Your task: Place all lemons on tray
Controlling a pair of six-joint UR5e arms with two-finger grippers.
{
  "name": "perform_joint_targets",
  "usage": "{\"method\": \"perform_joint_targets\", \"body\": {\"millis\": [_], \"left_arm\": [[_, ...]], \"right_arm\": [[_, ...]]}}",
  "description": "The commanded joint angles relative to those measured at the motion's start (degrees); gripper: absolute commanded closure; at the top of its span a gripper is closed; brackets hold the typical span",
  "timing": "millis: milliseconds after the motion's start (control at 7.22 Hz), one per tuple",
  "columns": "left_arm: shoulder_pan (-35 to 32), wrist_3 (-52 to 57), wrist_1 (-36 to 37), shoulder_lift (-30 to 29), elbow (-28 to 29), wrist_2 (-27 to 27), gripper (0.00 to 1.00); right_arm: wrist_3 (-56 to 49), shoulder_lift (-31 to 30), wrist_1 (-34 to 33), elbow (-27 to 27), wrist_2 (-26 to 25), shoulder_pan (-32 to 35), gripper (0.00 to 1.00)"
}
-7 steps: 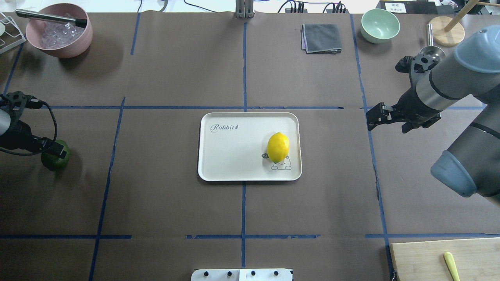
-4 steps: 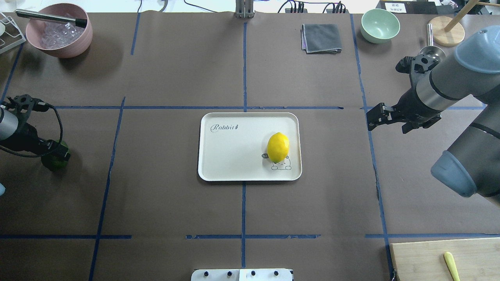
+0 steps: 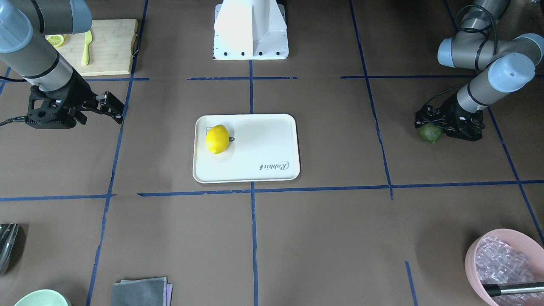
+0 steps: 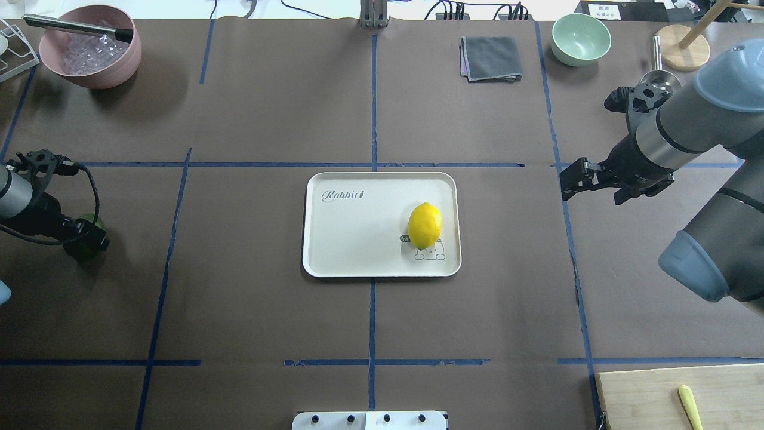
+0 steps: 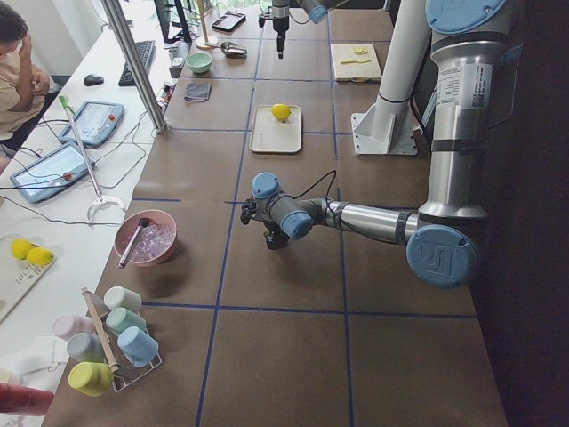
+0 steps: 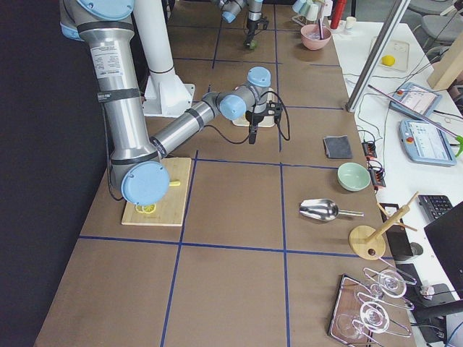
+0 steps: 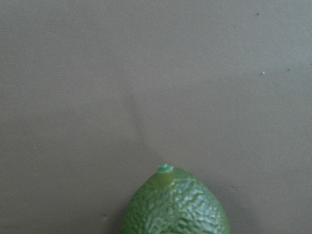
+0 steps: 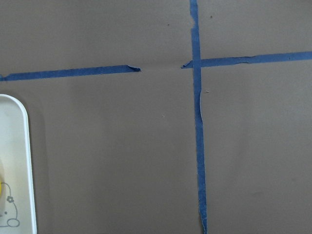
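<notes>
Starting with the left end effector (image 4: 89, 237): down low at the left side of the tabletop (image 4: 239, 298), right over the green lemon (image 3: 430, 133) and hiding most of it from overhead. Cannot tell whether clamped on the fruit or merely set around it. No fingers in the left wrist view, only dimpled green skin and a pointed tip at the bottom edge, against brown surface. From across the tabletop, shows as a green oval down on the surface, half tucked under the black end-effector body, well apart from the tray (image 4: 358, 239).

Next, the right end effector (image 4: 570, 179): held above the tabletop off the tray's right side, jaws apart, gripping nothing. In the right wrist view, only blue tape lines and a strip of the tray's rim at the left edge.

In the middle, on the tray: the yellow lemon (image 4: 425, 225), lying on the right half, partly covering the cartoon drawing, opposite the "Rabbit" script.

Farther out: a pink bowl (image 4: 89, 48), a grey cloth (image 4: 491, 58) and a pale green bowl (image 4: 581, 39) along the far edge; a bamboo cutting board (image 4: 668, 397) at the near right corner.
</notes>
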Motion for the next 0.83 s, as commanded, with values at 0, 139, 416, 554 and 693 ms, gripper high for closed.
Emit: {"method": "perform_joint_targets", "body": {"millis": [0, 139, 416, 554, 693], "left_arm": [[0.08, -0.57, 0.0, -0.67, -0.15, -0.35, 0.83], [0.08, -1.27, 0.17, -1.81, -0.76, -0.44, 1.0], [0.69, -18.49, 2.09, -11.25, -4.09, -0.79, 1.0], [3.39, -23.99, 2.72, -16.18, -4.02, -0.62, 1.0], [8.29, -27.78, 5.86, -20.93, -3.93, -0.01, 1.0]], "right_arm": [[-0.01, 0.0, 0.0, 0.03, 0.04, 0.0, 0.0], [0.07, -0.09, 0.0, 0.11, 0.04, 0.0, 0.0], [-0.02, -0.09, 0.0, 0.38, 0.21, 0.18, 0.0], [-0.02, -0.18, 0.0, 0.38, 0.13, 0.18, 0.0], [-0.02, -0.52, 0.09, 0.55, 0.21, 0.44, 0.0]]}}
